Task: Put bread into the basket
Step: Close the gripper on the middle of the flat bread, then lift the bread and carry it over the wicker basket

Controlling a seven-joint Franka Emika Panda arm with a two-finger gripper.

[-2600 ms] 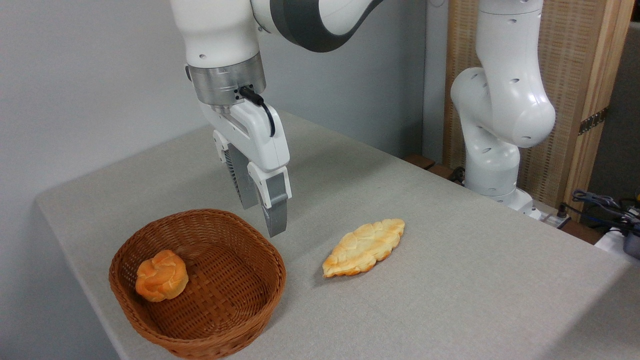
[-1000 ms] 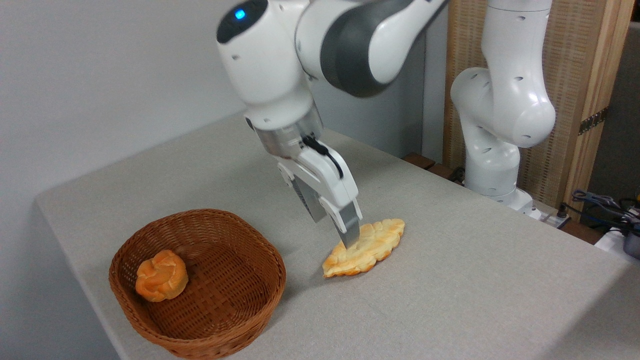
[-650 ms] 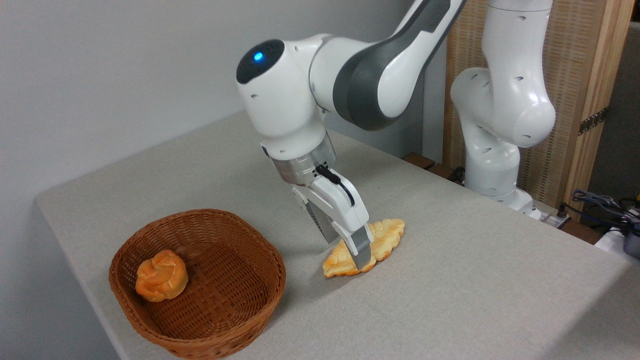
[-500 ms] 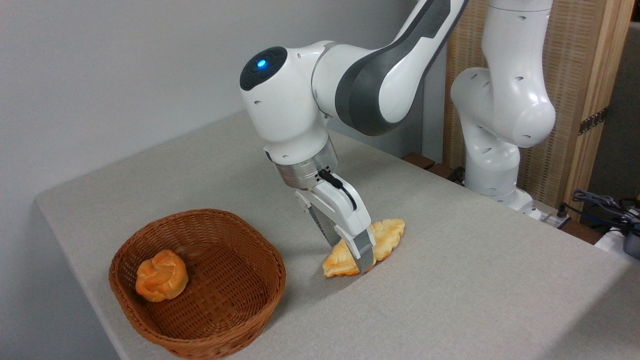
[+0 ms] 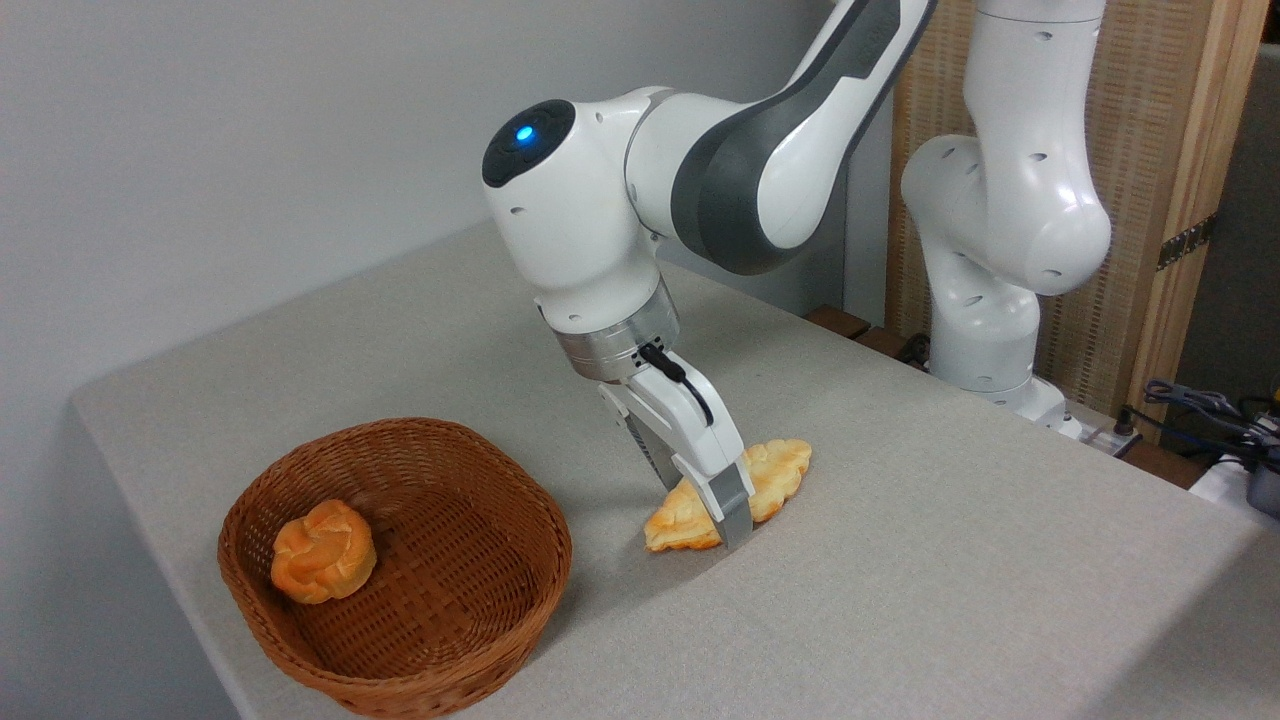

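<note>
Camera view: gripper [image 5: 712, 512] is straddling the bread [image 5: 770, 475] lying on the table [image 5: 950, 560], fingers apart on either side; basket [image 5: 520, 520] is holding a bun [image 5: 322, 551].

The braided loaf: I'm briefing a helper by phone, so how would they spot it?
On the grey table, look right of the wicker basket, under the white arm's claw. The braided loaf lies flat there, long and leaf-shaped, unlike the small round knotted bun inside the basket.

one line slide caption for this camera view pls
Gripper straddles the braided bread on the table; a bun sits in the basket.
</note>
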